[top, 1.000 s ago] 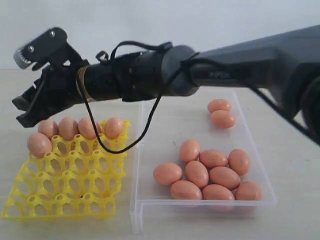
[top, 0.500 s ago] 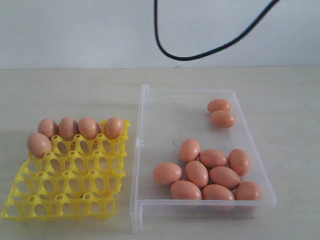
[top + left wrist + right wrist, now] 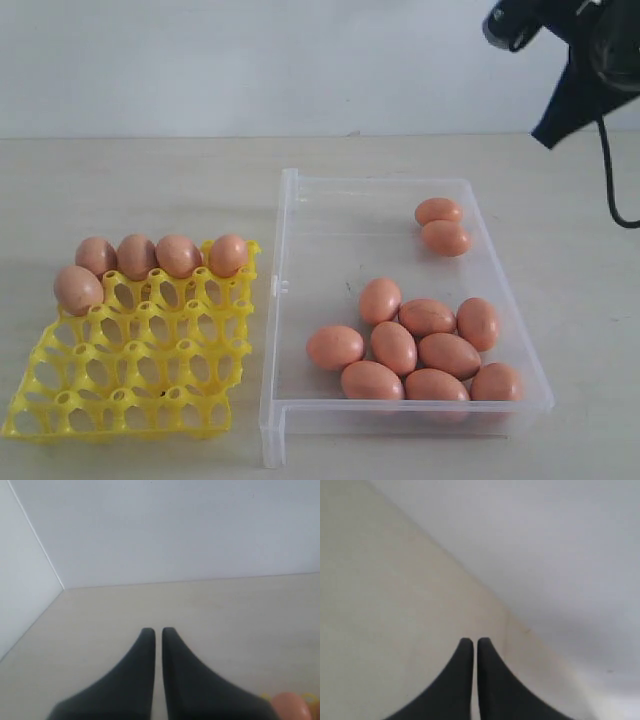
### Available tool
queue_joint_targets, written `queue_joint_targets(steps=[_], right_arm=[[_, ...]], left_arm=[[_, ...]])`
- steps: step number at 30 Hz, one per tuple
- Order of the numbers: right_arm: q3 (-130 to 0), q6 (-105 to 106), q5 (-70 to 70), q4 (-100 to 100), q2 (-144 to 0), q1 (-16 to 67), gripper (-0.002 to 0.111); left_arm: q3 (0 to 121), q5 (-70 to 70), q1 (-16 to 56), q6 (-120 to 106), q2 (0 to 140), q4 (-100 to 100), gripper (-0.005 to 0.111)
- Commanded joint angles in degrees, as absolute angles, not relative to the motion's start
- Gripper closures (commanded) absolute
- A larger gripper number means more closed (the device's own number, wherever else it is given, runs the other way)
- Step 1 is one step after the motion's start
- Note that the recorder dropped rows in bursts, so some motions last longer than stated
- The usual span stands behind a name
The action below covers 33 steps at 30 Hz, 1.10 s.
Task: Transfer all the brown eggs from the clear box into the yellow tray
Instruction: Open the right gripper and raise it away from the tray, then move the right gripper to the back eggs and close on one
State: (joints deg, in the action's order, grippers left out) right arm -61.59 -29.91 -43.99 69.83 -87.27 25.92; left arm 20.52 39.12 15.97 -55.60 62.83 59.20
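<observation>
Pale worktop (image 3: 120,180): five brown eggs (image 3: 160,258) occupy the yellow tray (image 3: 130,400), far cups first, presumably keeping near cups reachable; eleven lie in the clear box (image 3: 330,230). Left hand (image 3: 158,632) and right hand (image 3: 474,642) pressed together, empty.

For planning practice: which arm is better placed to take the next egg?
Likely right: the right arm hangs by the clear box's far corner, near its brown eggs; the left arm is outside the exterior view.

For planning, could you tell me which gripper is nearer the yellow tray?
Left: the left gripper has the yellow tray in its view, close by; the right gripper sees only table and wall.
</observation>
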Motion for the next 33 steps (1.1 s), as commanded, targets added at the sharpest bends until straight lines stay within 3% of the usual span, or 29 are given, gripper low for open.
queue_joint_targets(steps=[1, 7, 22, 25, 29, 33], right_arm=[[-61.32, -7.71, -36.61, 38.4, -86.79, 20.95, 0.108], [-61.48, 20.44, -28.71, 6.3, -88.49, 19.99, 0.108], [-80.23, 28.78, -44.2, -1.31, -109.28, 19.99, 0.107], [-82.31, 29.57, -45.26, -1.69, -111.94, 19.99, 0.092], [-84.0, 29.57, -45.25, -0.6, -114.39, 19.99, 0.058], [-85.49, 29.47, -45.28, 0.0, -116.65, 19.99, 0.053]], left_arm=[[20.37, 38.84, 15.86, -54.92, 62.38, 58.69, 0.103], [20.37, 36.08, 15.86, -54.92, 62.38, 58.69, 0.103], [20.37, 35.69, 15.86, -55.07, 62.38, 58.45, 0.103], [20.37, 35.69, 15.86, -55.07, 62.38, 57.88, 0.103], [20.37, 35.69, 15.86, -55.07, 62.38, 57.88, 0.103], [20.37, 35.69, 15.86, -55.07, 62.38, 57.88, 0.103]])
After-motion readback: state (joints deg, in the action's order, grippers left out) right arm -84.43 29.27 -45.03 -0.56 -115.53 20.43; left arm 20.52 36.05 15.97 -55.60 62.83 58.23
